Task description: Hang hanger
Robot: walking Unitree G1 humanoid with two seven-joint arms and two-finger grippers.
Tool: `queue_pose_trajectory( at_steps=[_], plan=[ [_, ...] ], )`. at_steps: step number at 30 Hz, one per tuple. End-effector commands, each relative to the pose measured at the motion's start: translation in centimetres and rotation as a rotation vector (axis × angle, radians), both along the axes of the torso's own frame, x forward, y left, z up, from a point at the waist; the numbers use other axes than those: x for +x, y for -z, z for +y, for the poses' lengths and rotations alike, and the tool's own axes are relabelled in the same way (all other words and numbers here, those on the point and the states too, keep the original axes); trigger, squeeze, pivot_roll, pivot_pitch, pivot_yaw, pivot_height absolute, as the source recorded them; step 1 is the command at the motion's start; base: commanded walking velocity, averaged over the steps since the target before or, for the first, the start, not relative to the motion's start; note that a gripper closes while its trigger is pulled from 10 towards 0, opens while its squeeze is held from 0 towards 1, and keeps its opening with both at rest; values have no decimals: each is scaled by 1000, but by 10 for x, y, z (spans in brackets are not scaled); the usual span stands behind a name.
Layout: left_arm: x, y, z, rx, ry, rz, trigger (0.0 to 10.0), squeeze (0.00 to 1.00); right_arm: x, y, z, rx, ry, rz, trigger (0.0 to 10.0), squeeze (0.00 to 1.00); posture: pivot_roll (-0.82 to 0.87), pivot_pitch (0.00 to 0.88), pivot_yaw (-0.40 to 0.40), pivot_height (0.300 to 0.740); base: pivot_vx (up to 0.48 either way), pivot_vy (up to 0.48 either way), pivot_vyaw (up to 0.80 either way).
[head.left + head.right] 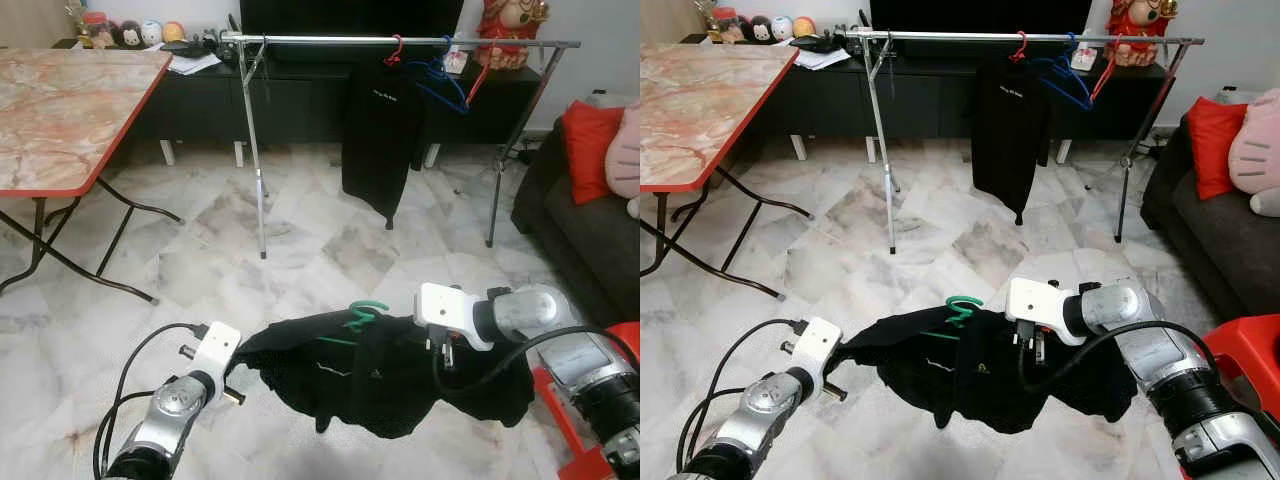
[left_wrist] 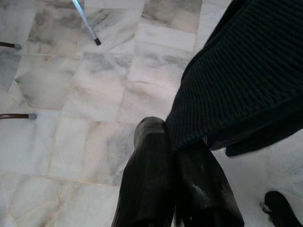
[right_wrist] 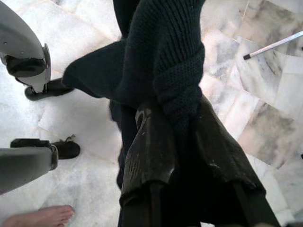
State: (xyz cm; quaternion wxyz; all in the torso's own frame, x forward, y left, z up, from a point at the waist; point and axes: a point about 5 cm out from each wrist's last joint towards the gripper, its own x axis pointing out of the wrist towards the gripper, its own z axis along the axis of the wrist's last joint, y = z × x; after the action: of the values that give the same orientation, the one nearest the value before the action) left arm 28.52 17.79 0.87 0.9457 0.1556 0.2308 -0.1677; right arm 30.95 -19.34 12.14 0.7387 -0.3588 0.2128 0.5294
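Left hand point(image 2: 175, 156), right hand point(image 3: 182, 123) pinch black garment point(image 1: 390, 380), stretched crosswise; green hanger point(image 1: 362, 318) hook points up.

My green hanger point(image 1: 362, 318) shows its hook and part of its bar, the rest buried in the black garment point(image 1: 385, 375), which also covers my right end effector point(image 3: 182, 142) fingertips, and the frame edge crops the sofa point(image 1: 590, 225).

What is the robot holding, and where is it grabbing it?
A black sweater on a green hanger. The left gripper pinches one side edge, the right gripper a bunched fold on the other side.
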Motion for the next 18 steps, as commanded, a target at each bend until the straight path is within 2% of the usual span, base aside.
queue_pose_trajectory(
  at_steps=[1, 7, 13, 18],
  plan=[
    [1, -3, -1, 15, 20, -1, 10000, 0, 3, -3, -5, -47, 7, -35, 10000, 0, -55, 32, -58, 740, 0, 0, 0],
    [17, -23, 4, 1, -7, -68, 10000, 0, -5, 12, -5, -159, -27, 1, 10000, 0, -48, 30, -60, 740, 0, 0, 0],
    [25, -38, 2, -34, 2, -102, 10000, 0, -5, 18, -1, -152, -6, -4, 10000, 0, -45, 29, -60, 740, 0, 0, 0],
    [29, -50, -4, -103, 33, -100, 10000, 0, -2, 27, 0, -176, 57, -20, 10000, 0, -44, 26, -62, 740, 0, 0, 0]
  ],
)
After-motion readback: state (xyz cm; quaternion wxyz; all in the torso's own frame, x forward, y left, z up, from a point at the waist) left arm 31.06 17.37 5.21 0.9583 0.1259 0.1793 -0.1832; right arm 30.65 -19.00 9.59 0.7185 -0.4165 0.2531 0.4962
